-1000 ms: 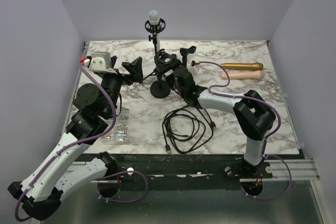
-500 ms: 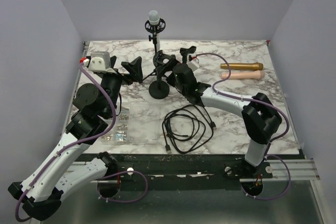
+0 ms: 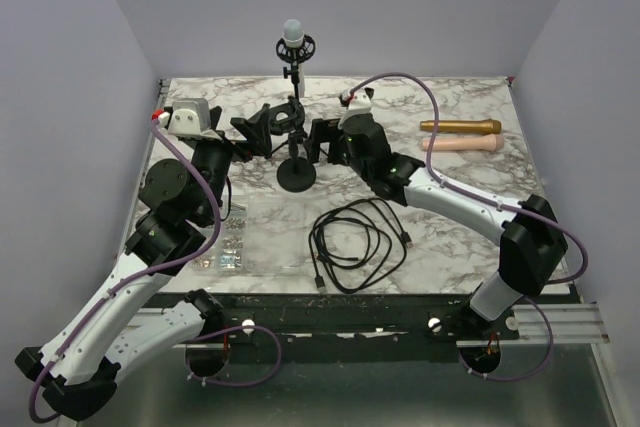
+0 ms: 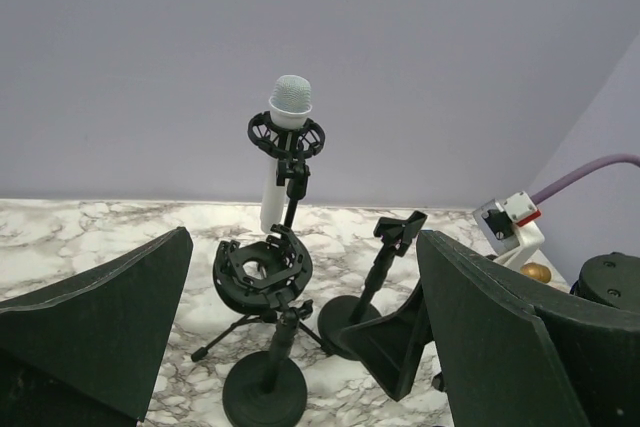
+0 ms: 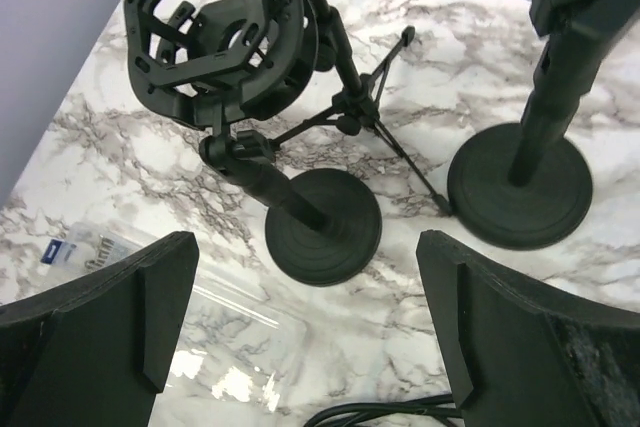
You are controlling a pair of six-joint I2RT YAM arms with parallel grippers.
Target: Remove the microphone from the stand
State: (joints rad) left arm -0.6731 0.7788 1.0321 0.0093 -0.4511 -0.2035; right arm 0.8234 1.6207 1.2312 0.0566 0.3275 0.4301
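One microphone (image 3: 291, 35), well beyond right gripper (image 3: 322, 140)

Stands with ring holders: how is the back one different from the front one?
The back stand holds a white microphone; the front stand has an empty ring. The back stand rests on thin tripod legs, the front stand on a round base. Both are black.

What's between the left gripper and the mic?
An empty shock mount on a round-base stand, straight ahead of the open left gripper; the white microphone sits behind it. The left wrist view shows it.
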